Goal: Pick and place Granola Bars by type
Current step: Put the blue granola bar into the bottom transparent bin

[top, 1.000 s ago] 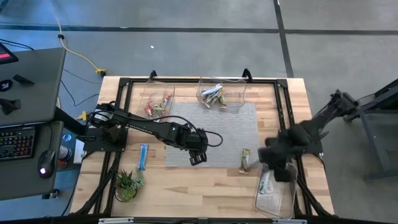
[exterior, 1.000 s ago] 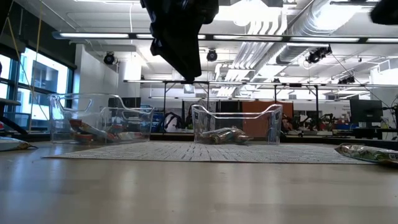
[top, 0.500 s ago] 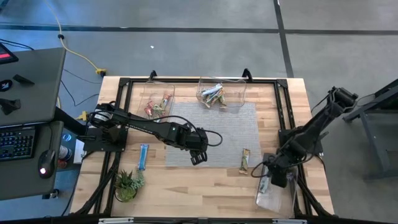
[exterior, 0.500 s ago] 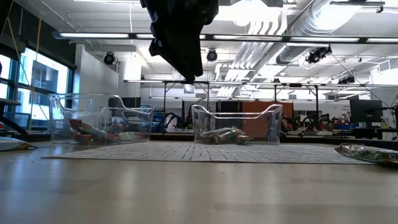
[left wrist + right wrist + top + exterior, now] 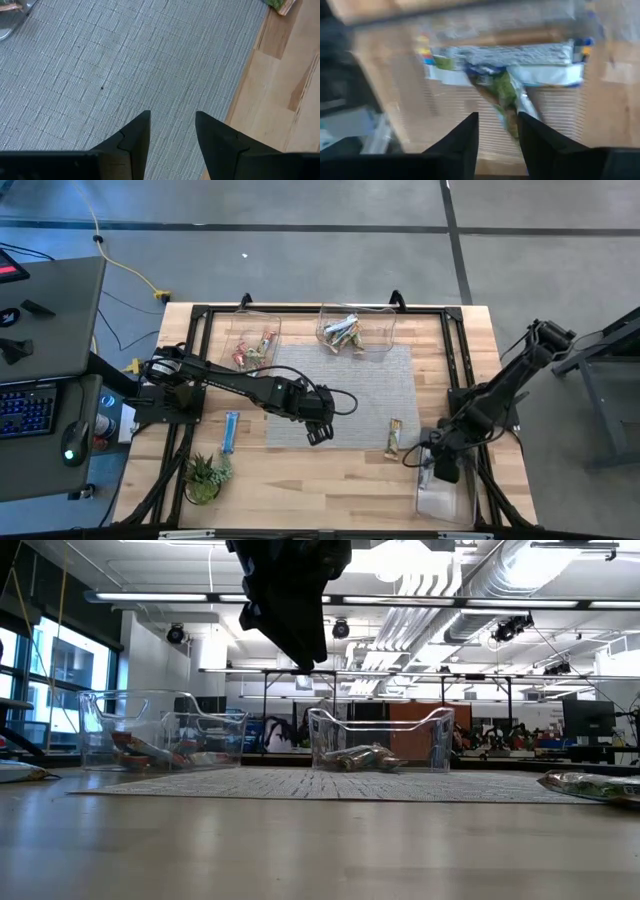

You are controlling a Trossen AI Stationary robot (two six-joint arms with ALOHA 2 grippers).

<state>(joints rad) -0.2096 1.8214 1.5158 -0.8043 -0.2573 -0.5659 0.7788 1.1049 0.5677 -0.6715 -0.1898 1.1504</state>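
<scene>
Granola Bars point(image 5: 342, 332) lie in three clear bins point(image 5: 358, 330) — unsorted.

grey woven mat point(image 5: 345, 395), blue bar point(image 5: 231, 431)

Your right gripper point(image 5: 441, 468) has lowered over the clear bin point(image 5: 445, 502), fingers parted above a green-wrapped bar point(image 5: 506, 100).
</scene>
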